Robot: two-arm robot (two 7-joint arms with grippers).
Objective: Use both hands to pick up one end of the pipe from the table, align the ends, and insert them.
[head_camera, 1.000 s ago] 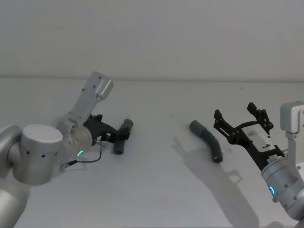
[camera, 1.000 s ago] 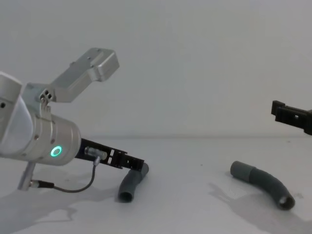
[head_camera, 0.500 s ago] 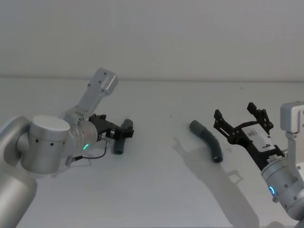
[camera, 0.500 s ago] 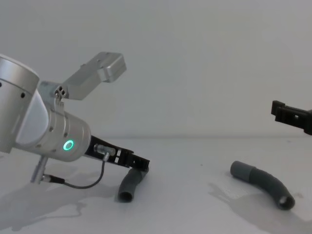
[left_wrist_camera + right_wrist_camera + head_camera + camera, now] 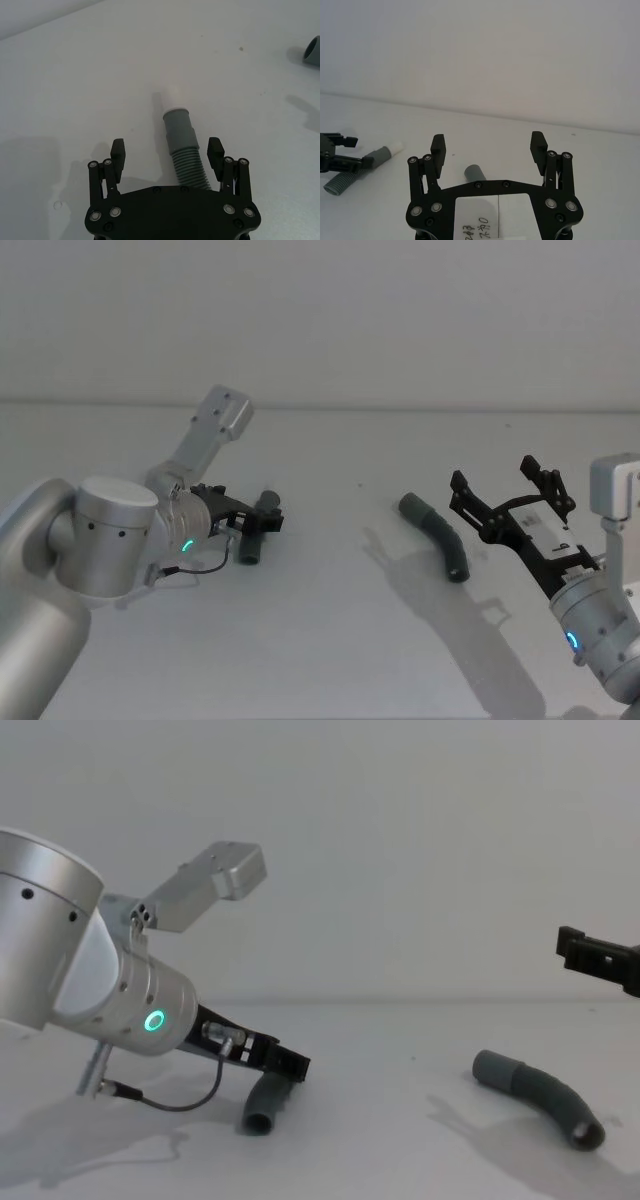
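Likely a robot lab, bare white table [image 5: 320, 640], plain wall [image 5: 320, 310]

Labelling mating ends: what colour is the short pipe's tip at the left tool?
Pale, near-white tip on a grey cuff; shows best in the left wrist view.

Right claw [image 5: 488, 145] spread wide; grey pipe cuff [image 5: 474, 173] lies beyond it.

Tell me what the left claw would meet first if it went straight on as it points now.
The short pipe piece, which lies between the fingers of the open left claw, cuff pointing ahead. The claw slants downward, so the table would likely follow; depth is unclear.
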